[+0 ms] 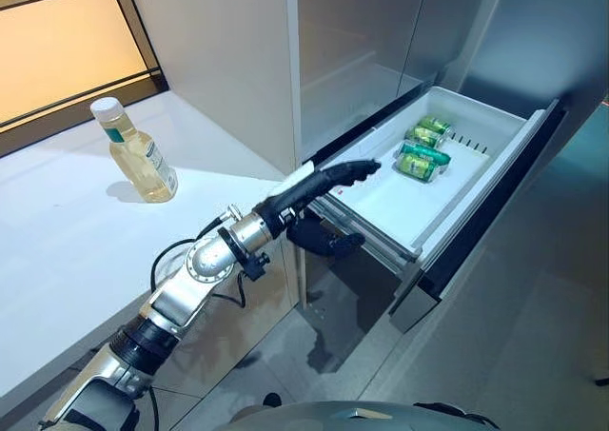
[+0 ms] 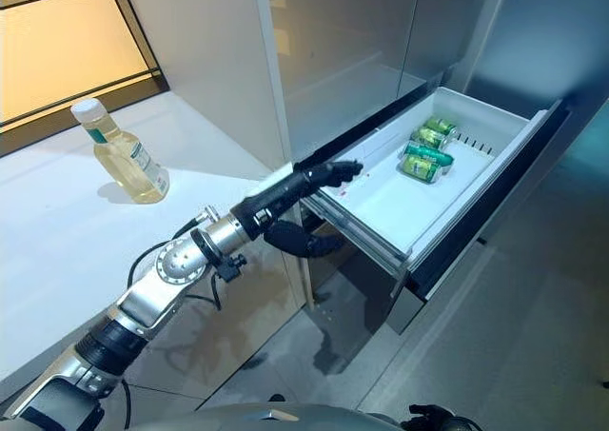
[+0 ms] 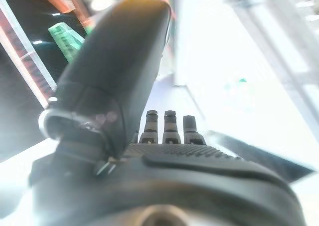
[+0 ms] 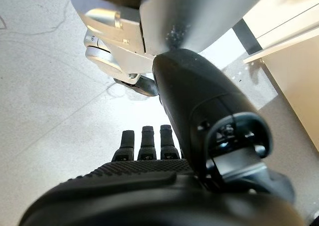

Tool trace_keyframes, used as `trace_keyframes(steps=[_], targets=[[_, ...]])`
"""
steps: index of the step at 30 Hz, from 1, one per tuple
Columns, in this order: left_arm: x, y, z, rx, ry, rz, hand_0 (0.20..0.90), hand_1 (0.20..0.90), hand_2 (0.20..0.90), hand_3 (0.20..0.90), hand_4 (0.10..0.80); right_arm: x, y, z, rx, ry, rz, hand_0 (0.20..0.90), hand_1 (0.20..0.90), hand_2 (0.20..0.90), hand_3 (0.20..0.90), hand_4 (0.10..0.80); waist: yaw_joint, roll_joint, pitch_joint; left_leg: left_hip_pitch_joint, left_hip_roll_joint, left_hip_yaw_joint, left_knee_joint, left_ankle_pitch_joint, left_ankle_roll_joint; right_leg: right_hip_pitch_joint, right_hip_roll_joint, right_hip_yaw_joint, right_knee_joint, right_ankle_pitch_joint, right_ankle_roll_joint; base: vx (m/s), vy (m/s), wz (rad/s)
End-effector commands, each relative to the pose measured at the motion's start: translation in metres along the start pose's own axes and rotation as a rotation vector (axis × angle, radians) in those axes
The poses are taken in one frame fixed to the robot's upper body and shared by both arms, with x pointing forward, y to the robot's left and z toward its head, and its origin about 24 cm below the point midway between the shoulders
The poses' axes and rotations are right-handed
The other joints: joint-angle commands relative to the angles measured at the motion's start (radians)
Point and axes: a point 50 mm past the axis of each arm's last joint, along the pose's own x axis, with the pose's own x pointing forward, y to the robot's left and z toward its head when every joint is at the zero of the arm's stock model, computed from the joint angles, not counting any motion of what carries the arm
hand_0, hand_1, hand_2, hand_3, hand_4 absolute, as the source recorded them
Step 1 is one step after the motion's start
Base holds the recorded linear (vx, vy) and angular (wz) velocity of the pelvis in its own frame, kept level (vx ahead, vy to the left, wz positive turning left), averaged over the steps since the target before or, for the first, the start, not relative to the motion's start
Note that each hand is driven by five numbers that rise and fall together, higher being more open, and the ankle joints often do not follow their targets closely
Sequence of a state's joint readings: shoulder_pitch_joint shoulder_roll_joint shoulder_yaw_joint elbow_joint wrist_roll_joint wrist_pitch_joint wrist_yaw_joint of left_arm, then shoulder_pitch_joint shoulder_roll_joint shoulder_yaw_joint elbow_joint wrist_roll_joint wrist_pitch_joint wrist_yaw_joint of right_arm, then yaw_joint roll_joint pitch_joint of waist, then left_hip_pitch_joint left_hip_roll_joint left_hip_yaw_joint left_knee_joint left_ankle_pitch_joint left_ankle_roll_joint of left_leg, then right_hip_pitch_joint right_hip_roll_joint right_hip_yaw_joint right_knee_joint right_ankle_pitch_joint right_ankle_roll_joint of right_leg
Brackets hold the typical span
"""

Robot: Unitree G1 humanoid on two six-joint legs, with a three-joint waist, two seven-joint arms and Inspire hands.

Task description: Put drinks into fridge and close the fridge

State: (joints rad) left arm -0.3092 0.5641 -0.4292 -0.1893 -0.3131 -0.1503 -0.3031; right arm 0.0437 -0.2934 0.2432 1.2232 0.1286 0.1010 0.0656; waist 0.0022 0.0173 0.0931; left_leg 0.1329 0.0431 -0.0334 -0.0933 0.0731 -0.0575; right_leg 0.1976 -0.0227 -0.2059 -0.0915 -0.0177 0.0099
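Note:
The white fridge drawer point(image 1: 476, 188) stands pulled out, with four green cans point(image 1: 423, 150) lying near its far end. A bottle of yellowish drink point(image 1: 141, 155) with a white cap stands upright on the white counter point(image 1: 57, 241). My left hand point(image 1: 324, 179) reaches over the drawer's near left rim; its fingers lie straight above the rim and its thumb hangs below, outside the drawer. It holds nothing. In the right wrist view my right hand point(image 4: 149, 186) is open and empty, fingers straight over the floor.
Tall grey fridge doors point(image 1: 362, 41) rise behind the drawer. The drawer's dark front panel point(image 1: 495, 212) juts out over the grey floor point(image 1: 533, 336). A dark window frame point(image 1: 86, 107) borders the counter's back.

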Motion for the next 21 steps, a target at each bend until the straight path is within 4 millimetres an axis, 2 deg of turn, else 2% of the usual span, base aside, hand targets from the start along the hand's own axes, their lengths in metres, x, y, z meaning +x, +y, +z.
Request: trace_keyframes(steps=[1,6,9,11,12,13,14,18,21], targets=[[0.024,0.030,0.068,0.022,-0.309,0.062,0.900,0.900,0.900,0.900,0.800,0.003,0.031,0.009,0.015,-0.023,0.078,0.900,0.900,0.900,0.900,0.800,0.028,-0.022,-0.010,0.004,-0.069,0.033,0.006,-0.101,0.073,-0.050,-0.017,0.009,0.032,0.019,0.063,0.000,0.000,0.00],[0.025,0.042,0.091,0.059,-0.372,0.144,0.900,0.900,0.900,0.900,0.800,0.003,0.033,0.010,0.015,-0.024,0.079,0.900,0.900,0.900,0.900,0.800,0.026,-0.023,-0.015,0.000,-0.071,0.027,0.006,-0.100,0.073,-0.052,-0.014,0.013,0.030,0.019,0.060,0.000,0.000,0.00],[0.020,0.062,0.102,0.143,-0.373,0.294,0.900,0.900,0.900,0.900,0.800,0.003,0.034,0.010,0.018,-0.019,0.078,0.900,0.900,0.900,0.900,0.800,0.028,-0.022,-0.023,-0.002,-0.073,0.024,0.006,-0.099,0.072,-0.051,-0.011,0.017,0.026,0.016,0.056,0.000,0.000,0.00],[0.018,0.068,0.105,0.167,-0.376,0.333,0.900,0.900,0.900,0.900,0.800,0.003,0.034,0.010,0.018,-0.017,0.078,0.900,0.900,0.900,0.900,0.800,0.028,-0.022,-0.025,-0.001,-0.073,0.024,0.006,-0.099,0.072,-0.051,-0.010,0.017,0.026,0.015,0.056,0.000,0.000,0.00],[0.015,0.070,0.107,0.308,-0.353,0.318,0.900,0.900,0.900,0.900,0.800,0.003,0.034,0.010,0.024,-0.019,0.079,0.900,0.900,0.900,0.900,0.800,0.031,-0.023,-0.027,-0.010,-0.075,0.024,0.006,-0.088,0.072,-0.060,-0.011,0.016,0.029,0.021,0.054,0.000,0.000,0.00],[0.015,0.070,0.107,0.307,-0.352,0.318,0.900,0.900,0.900,0.900,0.800,0.003,0.034,0.009,0.024,-0.017,0.079,0.900,0.900,0.900,0.900,0.800,0.031,-0.023,-0.029,-0.006,-0.074,0.024,0.006,-0.097,0.071,-0.055,-0.010,0.017,0.027,0.015,0.055,-0.052,-0.014,0.01],[0.002,0.066,0.105,0.358,-0.390,0.346,0.900,0.900,0.900,0.900,0.800,0.003,0.034,0.010,0.046,-0.023,0.076,0.900,0.900,0.900,0.900,0.800,0.043,-0.024,-0.025,-0.015,-0.075,0.016,0.006,-0.089,0.069,-0.061,-0.011,0.011,0.026,0.019,0.054,-0.034,-0.010,0.01],[-0.060,0.076,0.100,0.390,-0.483,0.418,0.900,0.900,0.900,0.900,0.800,0.001,0.029,0.004,0.120,-0.024,0.060,0.900,0.900,0.900,0.900,0.800,0.084,-0.021,-0.002,-0.008,-0.078,-0.010,0.006,-0.089,0.065,-0.041,-0.018,-0.013,0.025,0.015,0.050,-0.005,0.018,0.07],[-0.079,0.076,0.100,0.379,-0.506,0.464,0.900,0.900,0.900,0.900,0.800,0.001,0.027,0.000,0.149,-0.021,0.060,0.900,0.900,0.900,0.900,0.800,0.101,-0.021,-0.003,-0.008,-0.079,-0.021,0.006,-0.088,0.062,-0.037,-0.020,-0.024,0.026,0.012,0.048,0.008,-0.001,0.17]])
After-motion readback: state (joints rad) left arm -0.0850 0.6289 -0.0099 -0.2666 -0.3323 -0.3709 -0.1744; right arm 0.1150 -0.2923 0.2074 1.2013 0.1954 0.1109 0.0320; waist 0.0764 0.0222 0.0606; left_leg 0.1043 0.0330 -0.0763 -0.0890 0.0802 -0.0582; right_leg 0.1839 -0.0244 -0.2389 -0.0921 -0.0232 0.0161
